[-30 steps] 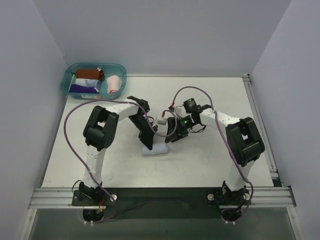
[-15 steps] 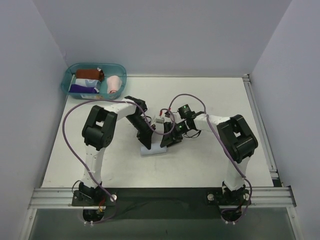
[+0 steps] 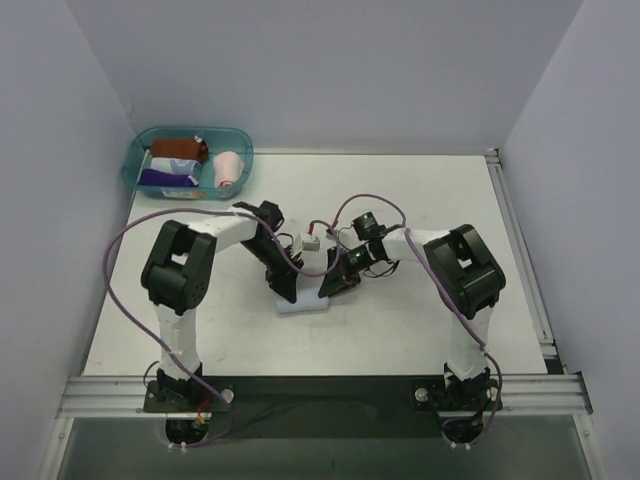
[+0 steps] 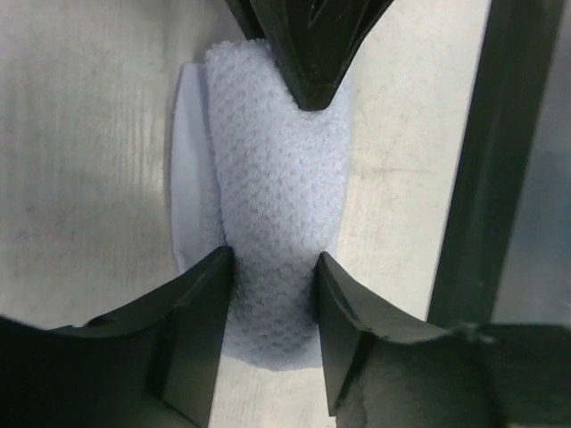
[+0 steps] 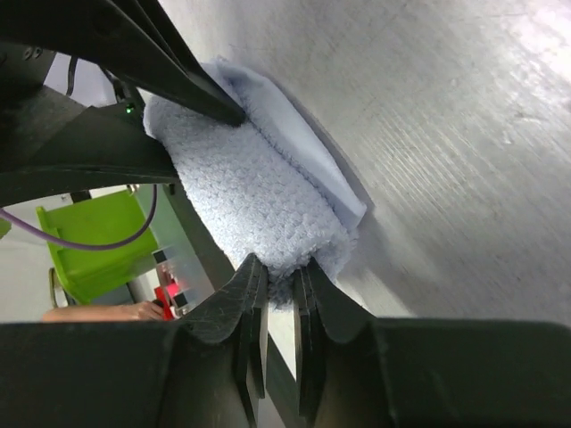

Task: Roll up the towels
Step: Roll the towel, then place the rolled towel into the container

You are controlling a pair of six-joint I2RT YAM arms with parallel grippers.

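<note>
- The pale counter (image 3: 430, 320) carries everything; both arms are bolted at its near edge.
- The left arm (image 3: 178, 272) bends in toward the middle of the counter. Its black left jaws come down on the left end of the light blue towel. In the left wrist view the two fingers (image 4: 201, 312) stand on either side of the bundle, opening around it.
- The right arm (image 3: 462, 272) reaches across to the same spot from the right. The right jaws are nearly together and pinch the fuzzy right end of the towel between their tips, as the right wrist view shows.
- The teal tub (image 3: 133, 168) sits in the far left corner of the counter, well apart from the arms. It holds several rolled cloths, brown, white and purple among them.
- The light blue towel (image 3: 305, 306) (image 4: 277, 205) (image 5: 236, 201) lies on the counter near its middle, between the two sets of jaws. It is gathered into a thick, stubby roll, with a thinner flat layer showing along one long side.
- The pale pink towel (image 3: 229, 167) lies rolled at the right end of the tub.
</note>
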